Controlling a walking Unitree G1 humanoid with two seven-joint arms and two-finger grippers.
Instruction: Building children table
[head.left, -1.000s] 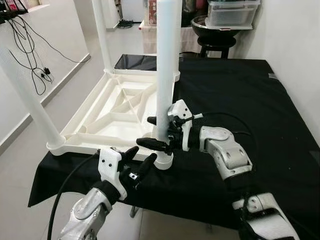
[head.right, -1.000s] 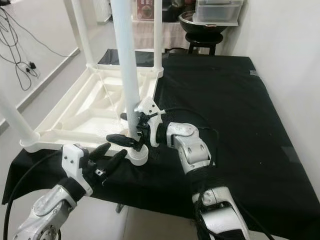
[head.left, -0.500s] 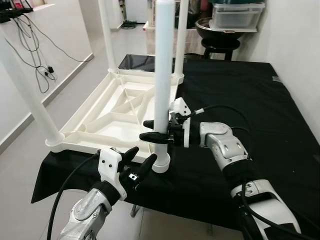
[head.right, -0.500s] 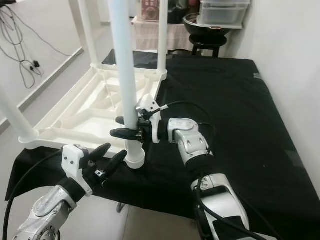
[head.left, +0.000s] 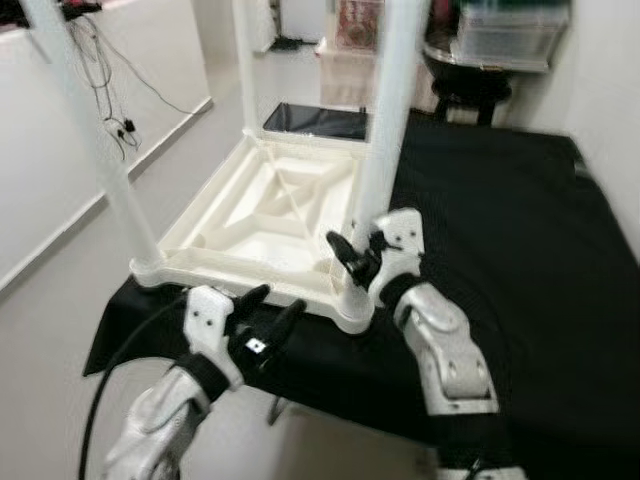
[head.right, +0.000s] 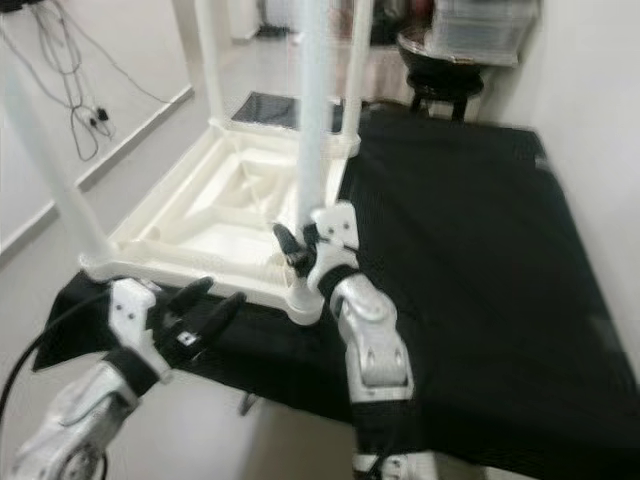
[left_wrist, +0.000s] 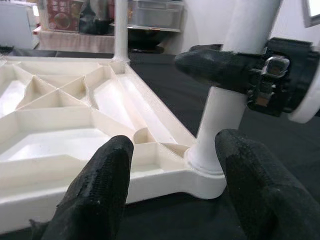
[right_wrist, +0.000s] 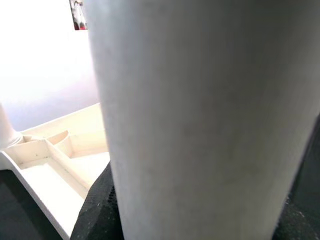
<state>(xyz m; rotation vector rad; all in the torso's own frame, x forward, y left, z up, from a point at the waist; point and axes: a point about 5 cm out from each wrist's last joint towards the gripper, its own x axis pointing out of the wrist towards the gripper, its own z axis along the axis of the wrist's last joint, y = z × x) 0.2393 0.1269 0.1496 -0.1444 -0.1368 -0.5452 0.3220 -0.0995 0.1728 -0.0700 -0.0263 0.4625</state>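
A white children's table (head.left: 262, 212) lies upside down on a black-covered table, its legs pointing up. My right gripper (head.left: 352, 262) is shut on the near right leg (head.left: 388, 140), low down, just above its socket at the table's front corner (left_wrist: 207, 172). In the right wrist view that leg (right_wrist: 200, 120) stands very close, with black pads on both sides. My left gripper (head.left: 280, 298) hangs open just in front of the same corner, off the black table's front edge, its fingers (left_wrist: 100, 190) either side of the socket without touching.
Three more white legs stand up, one at the near left (head.left: 95, 140) and one at the far left (head.left: 245, 60). The black cloth (head.left: 520, 220) stretches to the right. Behind are a stool with a dark bowl (head.left: 470, 85) and a plastic box (head.left: 510, 35). Cables (head.left: 110, 90) hang on the left wall.
The camera has shifted and the picture is blurred. My right forearm has swung round, now reaching up from below, and its gripper sits lower on the leg. The left gripper stays open.
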